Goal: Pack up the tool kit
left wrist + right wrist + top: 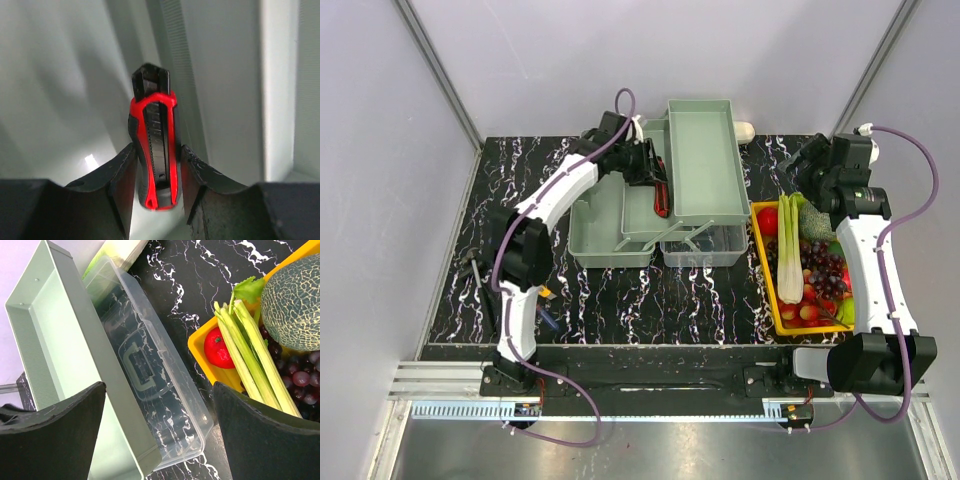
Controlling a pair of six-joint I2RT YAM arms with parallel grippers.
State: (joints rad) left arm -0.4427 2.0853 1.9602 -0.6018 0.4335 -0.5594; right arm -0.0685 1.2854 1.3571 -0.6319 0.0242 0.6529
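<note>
We are putting the red knife [155, 150] into the tool kit [595, 240]. The kit sits open in the middle of the surface [650, 300], with its green trays [705, 160] spread out. To do this well, we should bring the knife down slowly over a tray floor, keep it off the tray walls, then let go gently. Our left hand [157, 172] is squeezed on the knife, one finger on each side. Our right hand [159, 390] is wide apart and holds nothing. It hangs over the bare surface, beside the yellow tray [196, 347].
</note>
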